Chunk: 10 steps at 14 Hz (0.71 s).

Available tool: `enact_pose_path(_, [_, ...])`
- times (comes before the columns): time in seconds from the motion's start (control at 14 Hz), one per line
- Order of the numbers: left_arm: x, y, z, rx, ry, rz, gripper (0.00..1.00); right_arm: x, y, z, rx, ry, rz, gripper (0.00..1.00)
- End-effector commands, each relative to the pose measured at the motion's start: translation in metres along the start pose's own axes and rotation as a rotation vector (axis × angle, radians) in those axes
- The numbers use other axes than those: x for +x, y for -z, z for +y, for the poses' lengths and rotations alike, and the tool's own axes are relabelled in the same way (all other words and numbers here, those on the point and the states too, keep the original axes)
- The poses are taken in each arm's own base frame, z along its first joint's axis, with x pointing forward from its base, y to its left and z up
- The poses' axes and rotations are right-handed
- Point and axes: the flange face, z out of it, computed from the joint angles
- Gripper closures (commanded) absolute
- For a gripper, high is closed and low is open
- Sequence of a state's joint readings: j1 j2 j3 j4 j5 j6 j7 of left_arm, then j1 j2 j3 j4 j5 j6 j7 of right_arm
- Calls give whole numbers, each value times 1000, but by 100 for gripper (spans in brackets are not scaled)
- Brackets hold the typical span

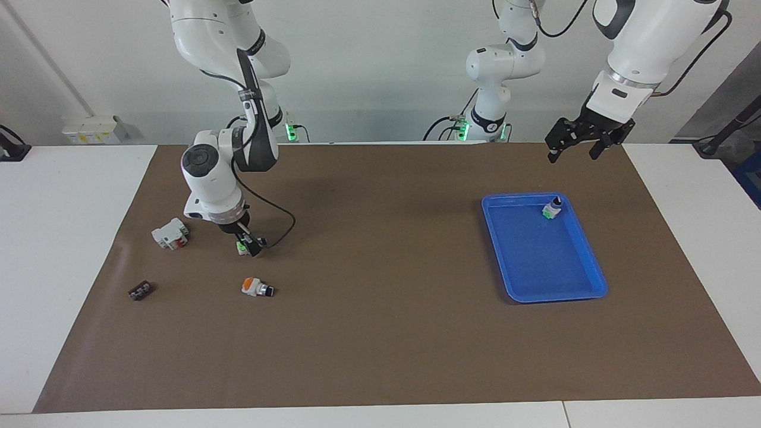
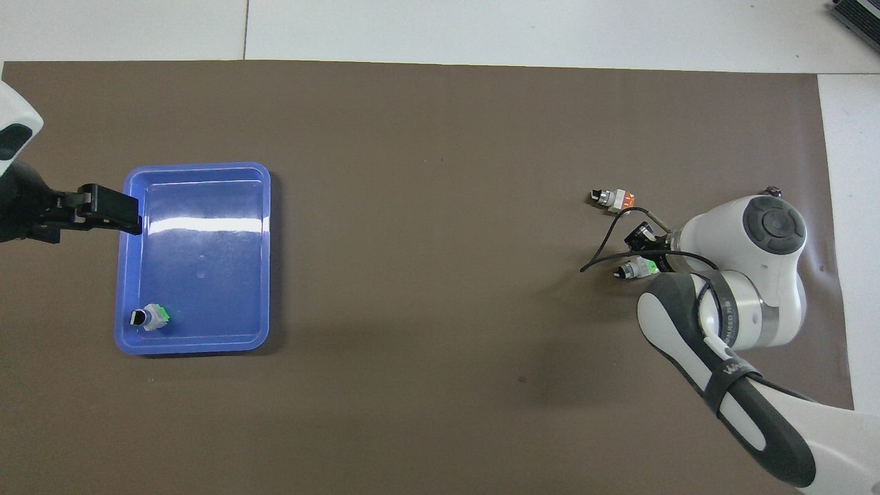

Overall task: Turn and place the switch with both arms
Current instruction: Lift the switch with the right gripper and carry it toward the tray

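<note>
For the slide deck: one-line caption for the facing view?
Right gripper down at a green switch on the mat; left gripper open, waiting above the blue tray.

Brown mat (image 1: 380,333) on white table (image 1: 65,238); blue tray (image 1: 550,279); green-and-white switch (image 2: 636,268); orange-capped switch (image 1: 257,288); white block with red parts (image 1: 170,233).
</note>
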<state>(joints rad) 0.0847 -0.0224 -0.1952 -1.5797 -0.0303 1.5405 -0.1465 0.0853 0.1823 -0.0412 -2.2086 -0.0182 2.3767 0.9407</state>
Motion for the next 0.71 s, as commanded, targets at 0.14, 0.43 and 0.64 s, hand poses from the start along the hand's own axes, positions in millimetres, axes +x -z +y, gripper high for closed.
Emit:
enact_pose_path(0.14, [-8,1,-2,-1,-7,-2,0,3,2,-2,67,-190,-95,100])
enact_pose_path(0.43, [-8,1,-2,-1,-7,-2,0,7,37,-27,101,-305,-308,100])
enact_pose_path(0.64, [-8,1,-2,-1,-7,-2,0,-12,68,-44,194,-453,-598,100])
